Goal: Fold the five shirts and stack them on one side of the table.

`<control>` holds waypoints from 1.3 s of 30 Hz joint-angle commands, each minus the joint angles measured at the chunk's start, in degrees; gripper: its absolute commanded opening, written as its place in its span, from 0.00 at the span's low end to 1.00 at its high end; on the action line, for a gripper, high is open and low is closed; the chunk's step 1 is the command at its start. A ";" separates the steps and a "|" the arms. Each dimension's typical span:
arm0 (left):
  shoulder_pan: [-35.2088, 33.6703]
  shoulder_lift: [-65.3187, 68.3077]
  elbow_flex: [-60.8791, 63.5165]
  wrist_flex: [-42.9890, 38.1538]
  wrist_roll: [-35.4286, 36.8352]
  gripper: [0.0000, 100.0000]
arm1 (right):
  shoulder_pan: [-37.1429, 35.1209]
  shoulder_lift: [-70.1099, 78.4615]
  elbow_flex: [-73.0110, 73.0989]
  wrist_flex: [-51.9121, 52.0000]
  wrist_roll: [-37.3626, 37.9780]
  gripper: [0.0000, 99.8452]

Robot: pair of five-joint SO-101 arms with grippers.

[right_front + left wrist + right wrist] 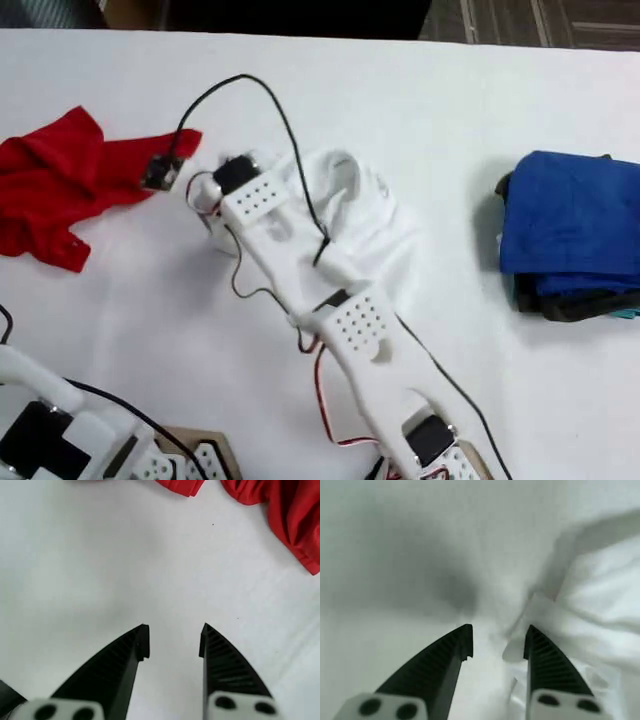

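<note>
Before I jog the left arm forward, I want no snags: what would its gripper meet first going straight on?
The left gripper would likely hit the bare table first, short of the red shirt; depth is unclear.

The right arm (355, 325) is lying stretched far forward, the right gripper (497, 642) holding its jaws apart. The left gripper (172, 640) is gaping too

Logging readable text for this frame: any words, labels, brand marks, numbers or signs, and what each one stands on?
None can be read.
The red shirt, the white shirt and the blue shirt topping the folded pile show no print, tag or number.
The arm's white shell has holes but no lettering.
The table bears no marks.
</note>
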 commanded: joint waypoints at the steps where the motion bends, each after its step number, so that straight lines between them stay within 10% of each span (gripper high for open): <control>1: -0.88 -0.18 -0.22 -0.88 -0.09 0.19 | 0.22 0.40 -1.49 -4.00 -2.02 0.18; 14: -0.62 -0.18 -0.22 -0.62 -0.09 0.19 | 12.26 1.01 -1.49 -9.10 -2.81 0.17; 18: -0.44 -0.18 -0.22 -0.70 0.00 0.19 | 14.73 0.22 -1.67 -7.78 -2.73 0.02; 39: 11.08 -0.18 8.57 -0.88 0.26 0.19 | 16.40 -16.31 -18.46 8.40 -2.73 0.02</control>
